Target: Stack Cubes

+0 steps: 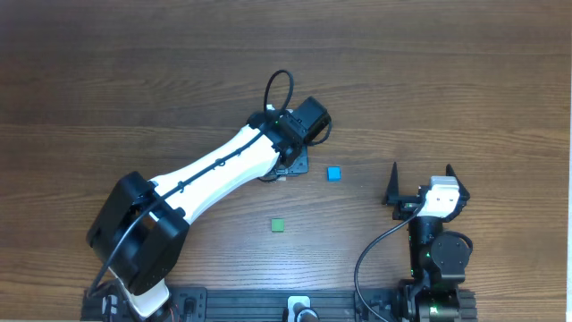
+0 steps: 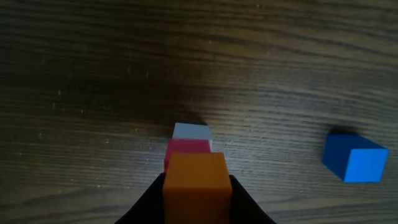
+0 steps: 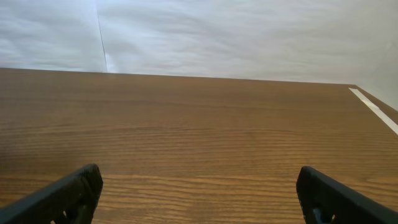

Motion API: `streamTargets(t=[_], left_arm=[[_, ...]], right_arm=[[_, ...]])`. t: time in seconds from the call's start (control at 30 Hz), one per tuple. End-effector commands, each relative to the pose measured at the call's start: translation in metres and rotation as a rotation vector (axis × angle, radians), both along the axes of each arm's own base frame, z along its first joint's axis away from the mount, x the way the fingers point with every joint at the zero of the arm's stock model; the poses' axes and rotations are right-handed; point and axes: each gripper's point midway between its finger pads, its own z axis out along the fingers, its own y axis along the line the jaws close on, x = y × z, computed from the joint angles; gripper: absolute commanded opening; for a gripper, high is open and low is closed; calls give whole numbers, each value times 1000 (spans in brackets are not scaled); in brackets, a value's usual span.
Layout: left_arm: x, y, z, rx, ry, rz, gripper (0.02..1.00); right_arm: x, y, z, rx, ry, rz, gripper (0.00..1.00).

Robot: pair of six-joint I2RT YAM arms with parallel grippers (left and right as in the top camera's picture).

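1. The left claw [image 2: 197,190] pinches the orange cube [image 2: 196,174] between its two fingers. The cube sits square in the grip.
2. Just past it is the red cube [image 2: 186,149], and beyond that a white cube [image 2: 191,131] touching the red one. From this angle I cannot tell whether red sits on white or merely beside it.
3. The step in hand, as I judge it, is setting orange onto red. In the left wrist view orange overlaps red, so it hangs over it or nearly so.
4. The next move calls for squaring orange's edges with red's and lowering straight down until the faces meet. The fingers should then spread without nudging the pile, since a skewed release could topple it.
5. Off to one side, well apart from the pile, the blue cube [image 2: 356,158] rests on the table [image 1: 134,72], not yet stacked.
6. The top view adds the green cube [image 1: 278,225], alone on the wood nearer the arm bases and between the two arms. The left wrist view supplies the pile's colours and order, which lie under the left arm's wrist in the top view.
7. Farthest off, the right claw [image 1: 420,183] is spread wide and holds nothing, close to its own base at the table's right. Its wrist view looks across the table to a pale wall.
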Motion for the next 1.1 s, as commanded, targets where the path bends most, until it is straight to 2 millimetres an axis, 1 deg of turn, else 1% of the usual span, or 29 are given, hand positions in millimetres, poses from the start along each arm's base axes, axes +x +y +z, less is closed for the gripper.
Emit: streamTargets(t=[0.03, 0.6, 0.73, 1.1], left_arm=[[-2, 2, -2, 5, 19, 23, 40], [-7, 4, -5, 13, 44, 34, 42], [-8, 5, -8, 19, 51, 36, 42], [-8, 5, -9, 20, 51, 37, 40]], right_arm=[[0, 0, -2, -4, 1, 4, 991], [0, 0, -2, -4, 1, 4, 991], [0, 0, -2, -4, 1, 4, 993], [0, 0, -2, -4, 1, 4, 991]])
